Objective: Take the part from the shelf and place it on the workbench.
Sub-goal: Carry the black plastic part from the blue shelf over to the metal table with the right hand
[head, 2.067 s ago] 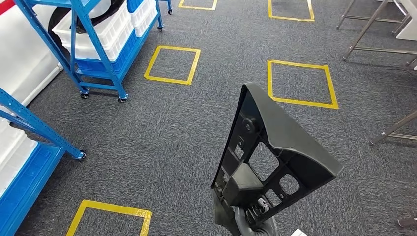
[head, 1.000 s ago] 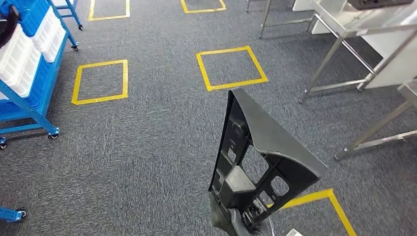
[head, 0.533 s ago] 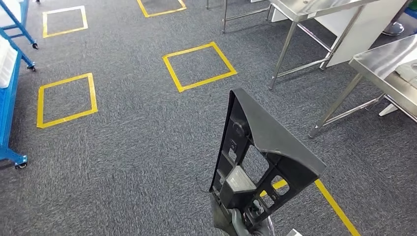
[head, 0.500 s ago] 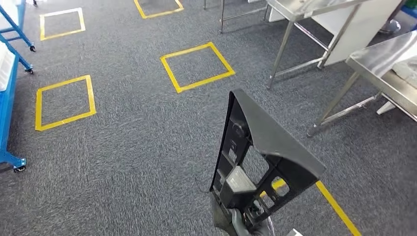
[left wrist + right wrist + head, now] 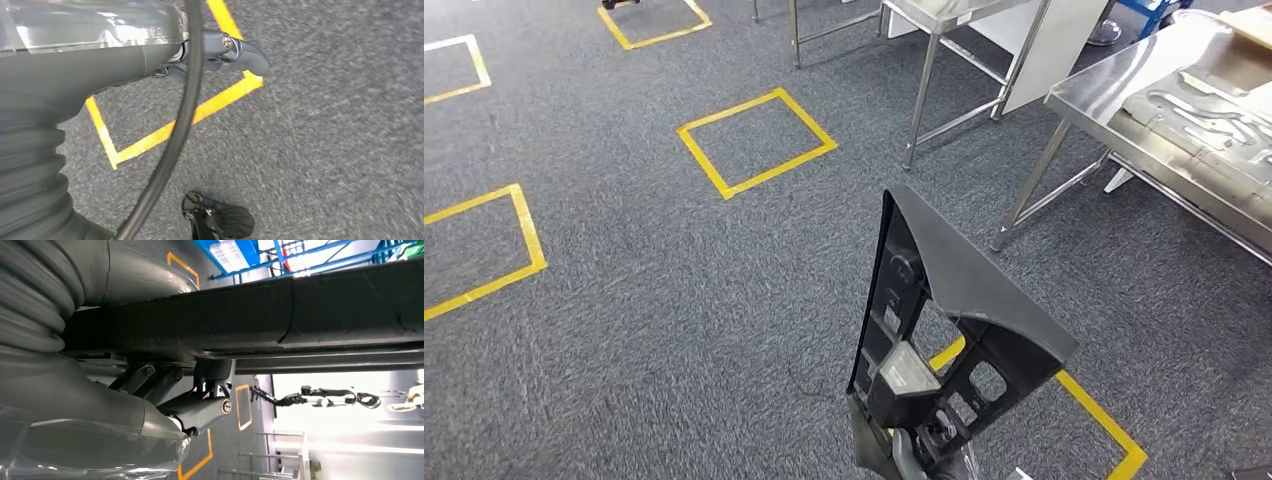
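With the right hand (image 5: 914, 455) clamped on the upright black part (image 5: 944, 340) mid-carry over carpet, the steel worktop (image 5: 1124, 85) looks the next stop, needing a closer approach.

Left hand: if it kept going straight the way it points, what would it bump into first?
Probably the grey carpet. The left hand hangs with nothing in it, its fingers aimed over the floor near a yellow tape line. Nothing else shows in its way, though depth is unclear.

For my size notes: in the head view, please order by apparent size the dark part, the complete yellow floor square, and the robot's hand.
1. Dark part, though nearness to the camera enlarges it.
2. Yellow floor square.
3. Right hand, mostly hidden below the part.
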`<action>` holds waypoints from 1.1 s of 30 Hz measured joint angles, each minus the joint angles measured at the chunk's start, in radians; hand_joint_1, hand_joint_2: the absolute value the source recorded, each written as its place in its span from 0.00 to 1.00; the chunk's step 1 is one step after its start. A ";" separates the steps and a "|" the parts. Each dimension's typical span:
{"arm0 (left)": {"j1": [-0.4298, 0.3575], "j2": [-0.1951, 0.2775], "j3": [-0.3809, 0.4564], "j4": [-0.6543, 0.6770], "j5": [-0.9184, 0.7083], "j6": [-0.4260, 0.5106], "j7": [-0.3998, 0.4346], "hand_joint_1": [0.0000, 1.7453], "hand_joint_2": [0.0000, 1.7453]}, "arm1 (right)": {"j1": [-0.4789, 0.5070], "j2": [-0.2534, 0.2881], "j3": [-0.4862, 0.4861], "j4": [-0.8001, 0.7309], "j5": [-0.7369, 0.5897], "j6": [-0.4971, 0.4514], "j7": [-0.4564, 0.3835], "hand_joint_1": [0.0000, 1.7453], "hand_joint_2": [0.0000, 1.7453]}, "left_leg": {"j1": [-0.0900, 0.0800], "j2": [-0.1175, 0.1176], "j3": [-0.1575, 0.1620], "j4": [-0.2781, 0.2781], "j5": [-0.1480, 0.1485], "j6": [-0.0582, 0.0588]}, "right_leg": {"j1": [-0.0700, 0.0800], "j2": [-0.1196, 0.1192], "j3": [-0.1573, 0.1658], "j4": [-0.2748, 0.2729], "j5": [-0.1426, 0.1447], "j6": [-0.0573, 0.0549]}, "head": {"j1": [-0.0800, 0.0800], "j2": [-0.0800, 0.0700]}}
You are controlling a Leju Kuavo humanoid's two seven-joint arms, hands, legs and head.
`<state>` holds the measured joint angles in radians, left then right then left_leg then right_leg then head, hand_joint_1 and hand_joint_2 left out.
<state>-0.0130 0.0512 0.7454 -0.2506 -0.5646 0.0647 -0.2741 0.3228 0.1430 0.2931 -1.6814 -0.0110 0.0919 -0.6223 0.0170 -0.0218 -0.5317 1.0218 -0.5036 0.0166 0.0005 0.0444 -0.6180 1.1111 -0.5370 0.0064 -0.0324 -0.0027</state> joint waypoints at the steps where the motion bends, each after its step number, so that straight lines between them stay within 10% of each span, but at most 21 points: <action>1: 0.002 0.000 0.000 0.000 0.000 0.000 0.000 0.00 1.00 | -0.001 0.000 0.000 0.000 0.000 0.000 0.000 1.00 1.00 | -0.002 0.013 0.000 0.000 0.000 0.003 | 0.000 -0.026 -0.028 0.058 -0.032 0.004 | 0.000 0.000; 4: 0.008 0.000 0.000 0.000 0.000 0.000 0.000 0.00 1.00 | -0.001 -0.001 0.000 0.001 0.000 0.000 0.000 1.00 1.00 | -0.007 0.057 -0.001 0.000 -0.003 0.008 | -0.004 -0.041 -0.096 0.197 -0.080 0.007 | 0.000 0.000; 8: 0.003 -0.002 0.000 0.000 0.000 0.000 0.000 0.00 1.00 | -0.002 -0.002 0.000 0.003 0.000 0.000 0.000 1.00 1.00 | -0.017 0.102 0.010 -0.001 -0.011 0.007 | 0.015 -0.095 0.014 -0.008 0.027 -0.026 | 0.000 0.000; 10: 0.003 -0.004 0.000 0.000 0.000 0.000 0.000 0.00 1.00 | -0.004 -0.002 0.000 0.002 0.000 0.000 0.000 1.00 1.00 | -0.018 0.123 0.014 -0.002 -0.014 0.002 | 0.031 -0.132 0.050 -0.083 0.041 -0.045 | 0.000 0.000; 12: 0.001 -0.006 0.000 0.000 0.000 0.000 0.000 0.00 1.00 | -0.003 -0.003 0.000 0.002 0.000 0.000 0.000 1.00 1.00 | -0.018 0.146 0.020 -0.008 -0.015 -0.006 | 0.033 -0.115 0.052 -0.095 0.045 -0.050 | 0.000 0.000; 15: -0.001 -0.007 0.000 0.000 0.000 -0.001 0.000 0.00 1.00 | -0.004 -0.003 0.002 0.003 -0.001 0.000 0.000 1.00 1.00 | -0.016 0.094 0.009 0.037 -0.051 -0.020 | 0.017 -0.079 0.065 -0.125 0.062 -0.053 | 0.000 0.000; 19: 0.009 -0.003 0.003 0.000 -0.001 -0.002 0.001 0.00 1.00 | -0.007 -0.004 0.004 0.006 -0.005 0.000 0.001 1.00 1.00 | -0.007 0.032 -0.096 0.252 -0.142 -0.034 | 0.008 -0.024 0.065 -0.125 0.065 -0.054 | 0.000 0.000; 22: 0.009 -0.003 0.003 0.000 -0.002 -0.002 0.001 0.00 1.00 | -0.007 -0.004 0.004 0.007 -0.007 0.000 0.002 1.00 1.00 | 0.001 0.014 -0.062 0.154 -0.055 -0.041 | 0.003 0.018 0.063 -0.108 0.058 -0.043 | 0.000 0.000; 24: 0.009 -0.003 0.004 0.000 -0.002 -0.003 0.001 0.00 1.00 | -0.008 -0.005 0.005 0.007 -0.007 0.000 0.003 1.00 1.00 | 0.008 -0.041 -0.018 0.049 -0.012 -0.042 | 0.000 0.045 0.052 -0.088 0.049 -0.031 | 0.000 0.000; 26: 0.011 -0.003 0.006 0.000 -0.002 -0.003 0.001 0.00 1.00 | -0.009 -0.005 0.005 0.007 -0.008 0.000 0.003 1.00 1.00 | 0.009 -0.069 -0.010 0.021 -0.014 -0.033 | -0.002 0.070 0.035 -0.075 0.050 -0.018 | 0.000 0.000; 33: 0.009 -0.003 0.007 0.000 -0.002 -0.003 0.001 0.00 1.00 | -0.005 -0.005 0.006 0.008 -0.008 -0.001 0.004 1.00 1.00 | 0.007 -0.041 -0.011 0.017 -0.009 -0.016 | -0.004 0.102 0.022 -0.075 0.059 -0.004 | 0.000 0.000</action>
<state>-0.0041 0.0481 0.7523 -0.2506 -0.5665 0.0614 -0.2728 0.3180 0.1377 0.2991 -1.6739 -0.0191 0.0908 -0.6188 0.0240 -0.0630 -0.5432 1.0390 -0.5128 0.0002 -0.0037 0.1468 -0.5957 1.0356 -0.4779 0.0021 -0.0324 -0.0027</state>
